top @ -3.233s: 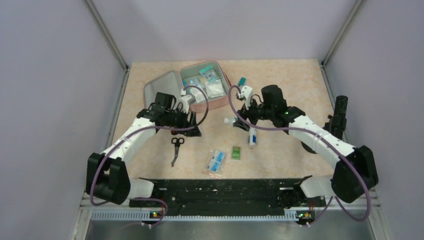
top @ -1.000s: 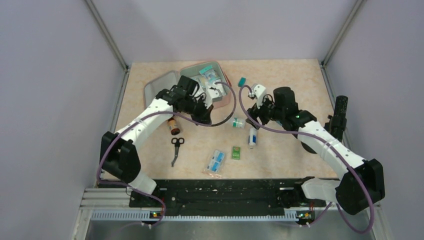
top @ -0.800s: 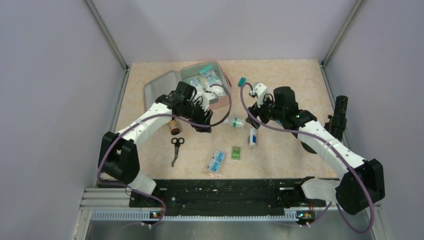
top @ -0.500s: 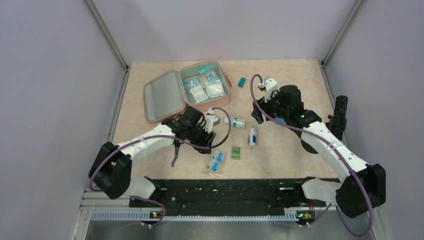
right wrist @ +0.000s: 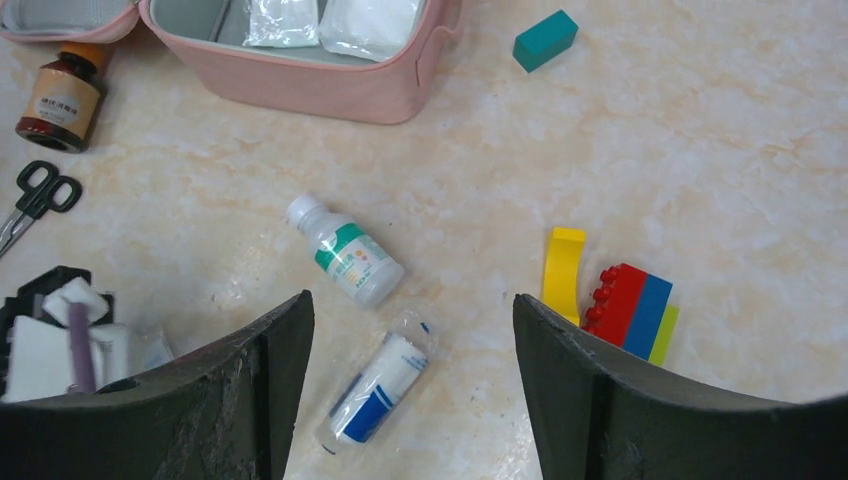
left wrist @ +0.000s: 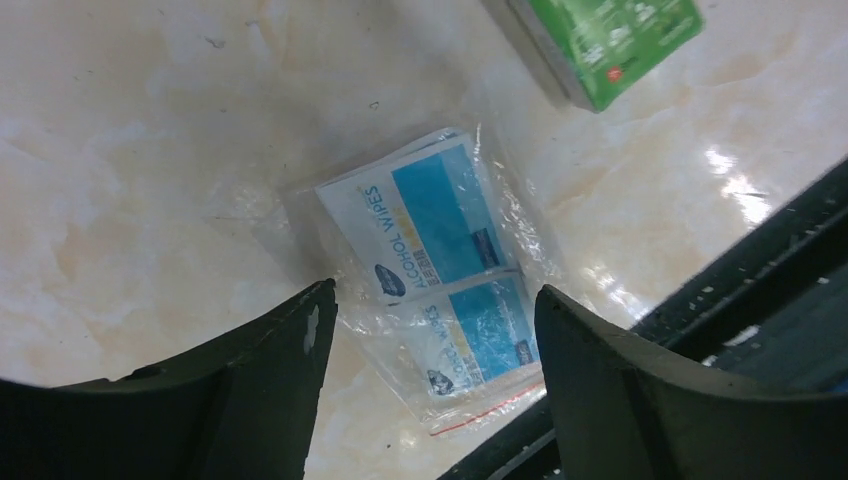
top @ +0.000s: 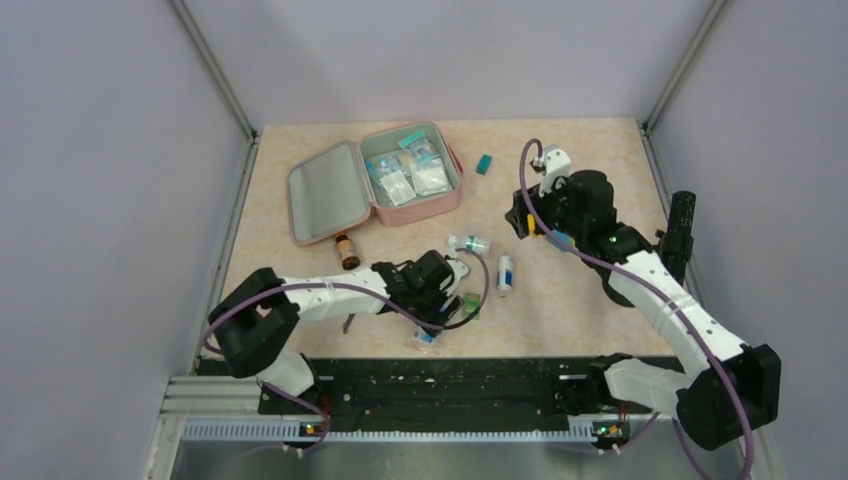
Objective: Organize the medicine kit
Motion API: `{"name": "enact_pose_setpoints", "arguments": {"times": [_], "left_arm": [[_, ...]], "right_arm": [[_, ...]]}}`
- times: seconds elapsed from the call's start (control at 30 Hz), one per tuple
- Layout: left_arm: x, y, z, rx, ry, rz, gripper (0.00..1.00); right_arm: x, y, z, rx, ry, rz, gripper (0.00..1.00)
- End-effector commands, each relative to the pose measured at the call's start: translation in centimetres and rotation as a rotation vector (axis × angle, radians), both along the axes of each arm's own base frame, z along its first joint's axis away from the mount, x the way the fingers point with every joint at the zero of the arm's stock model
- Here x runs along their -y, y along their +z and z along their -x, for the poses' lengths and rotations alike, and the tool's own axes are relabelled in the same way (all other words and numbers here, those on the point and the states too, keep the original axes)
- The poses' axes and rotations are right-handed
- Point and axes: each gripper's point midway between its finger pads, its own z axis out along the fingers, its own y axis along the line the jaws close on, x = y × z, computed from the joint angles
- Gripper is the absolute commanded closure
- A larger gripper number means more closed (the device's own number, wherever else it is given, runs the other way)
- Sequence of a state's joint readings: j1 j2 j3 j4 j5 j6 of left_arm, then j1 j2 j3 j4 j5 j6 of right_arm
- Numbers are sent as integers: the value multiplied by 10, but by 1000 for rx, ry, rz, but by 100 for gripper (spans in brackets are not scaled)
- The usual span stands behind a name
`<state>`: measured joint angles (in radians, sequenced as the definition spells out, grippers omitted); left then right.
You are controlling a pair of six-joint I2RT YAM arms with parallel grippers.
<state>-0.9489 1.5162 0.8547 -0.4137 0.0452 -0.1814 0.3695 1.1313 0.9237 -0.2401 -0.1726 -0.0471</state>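
Note:
The medicine kit (top: 440,205), a pink zip case, lies open at the back left. Its tray holds several packets, and its wall shows in the right wrist view (right wrist: 300,90). My left gripper (top: 447,303) is open and empty, low over a clear bag of alcohol wipes (left wrist: 440,290) near the front rail. The bag lies between its fingers, untouched (left wrist: 430,320). My right gripper (top: 520,218) is open and empty (right wrist: 410,330). It hangs above a wrapped bandage roll (right wrist: 380,390) and a white bottle (right wrist: 350,262).
A green box (left wrist: 610,40) lies by the wipes. A brown bottle (right wrist: 55,100) and scissors (right wrist: 35,200) are in front of the case. A teal block (right wrist: 545,40), a yellow piece (right wrist: 563,270) and stacked coloured blocks (right wrist: 635,310) lie on the right. The black rail (left wrist: 760,280) is close.
My left arm left the case and swung toward the front, lowering over the wipes bag. My right gripper drew back and up, away from the white bottle.

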Motion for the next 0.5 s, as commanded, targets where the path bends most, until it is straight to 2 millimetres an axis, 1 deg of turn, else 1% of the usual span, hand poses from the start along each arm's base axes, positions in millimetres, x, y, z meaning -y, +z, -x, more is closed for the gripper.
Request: {"name": "enact_pose_setpoints", "arguments": {"times": [0.0, 0.1, 0.17, 0.23, 0.33, 0.4, 0.47], "left_arm": [[3, -14, -17, 76, 53, -80, 26], [3, -27, -17, 57, 43, -115, 46], [8, -28, -17, 43, 31, -112, 61], [13, -23, -19, 42, 27, -103, 72], [15, -11, -28, 62, 28, -97, 78], [17, 2, -38, 76, 33, -68, 79], [16, 17, -51, 94, 40, -33, 87]], "right_arm": [[6, 20, 2, 65, -33, -54, 28], [7, 20, 5, 72, -36, -64, 28], [8, 22, 7, 79, -37, -66, 28], [9, 22, 10, 77, -37, -67, 28], [10, 23, 12, 74, -34, -62, 28], [10, 23, 13, 69, -30, -59, 28], [10, 25, 13, 71, -23, -53, 28]]}}
